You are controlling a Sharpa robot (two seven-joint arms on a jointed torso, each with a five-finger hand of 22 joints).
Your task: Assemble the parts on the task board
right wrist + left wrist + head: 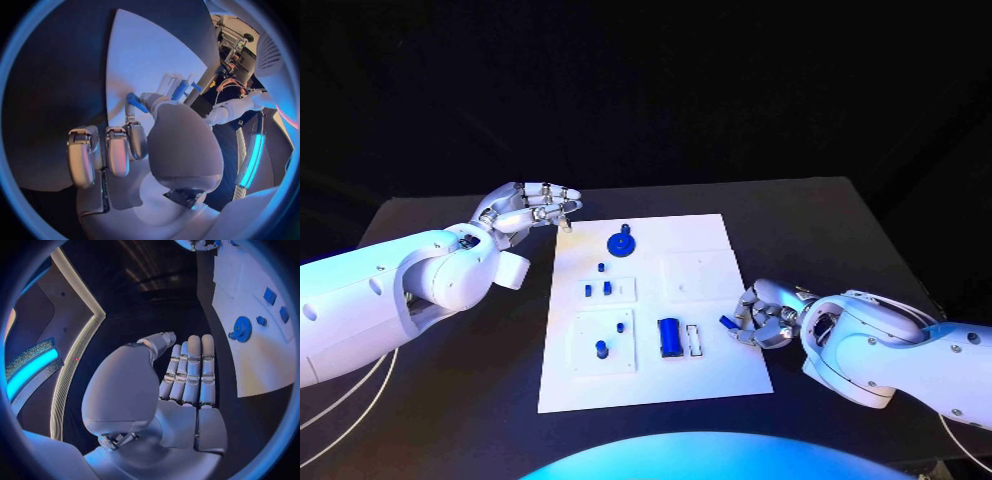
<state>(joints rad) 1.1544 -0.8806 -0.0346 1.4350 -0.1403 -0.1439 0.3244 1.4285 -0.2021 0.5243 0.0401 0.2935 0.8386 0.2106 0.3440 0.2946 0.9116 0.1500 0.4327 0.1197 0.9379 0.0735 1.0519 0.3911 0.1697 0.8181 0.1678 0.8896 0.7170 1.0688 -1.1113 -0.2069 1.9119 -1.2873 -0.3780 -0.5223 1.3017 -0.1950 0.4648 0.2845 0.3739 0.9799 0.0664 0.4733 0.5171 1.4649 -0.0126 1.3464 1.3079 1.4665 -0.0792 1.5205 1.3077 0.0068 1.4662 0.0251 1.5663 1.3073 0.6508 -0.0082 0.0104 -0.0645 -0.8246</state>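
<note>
The white task board (711,385) lies in the middle of the table. On it are a round blue part (622,242) at the far end, several small blue pegs (596,290), and a blue cylinder (671,336) near a white slot. My right hand (764,322) is at the board's right edge and pinches a small blue part (728,322) between thumb and finger; the right wrist view shows this part (134,101) at the fingertips over the board (144,55). My left hand (531,208) hovers off the board's far left corner, fingers stretched out (187,375), holding nothing.
The black table (459,400) surrounds the board, with bare room on both sides. In the left wrist view the board (262,360) and the round blue part (242,329) lie beyond the fingers.
</note>
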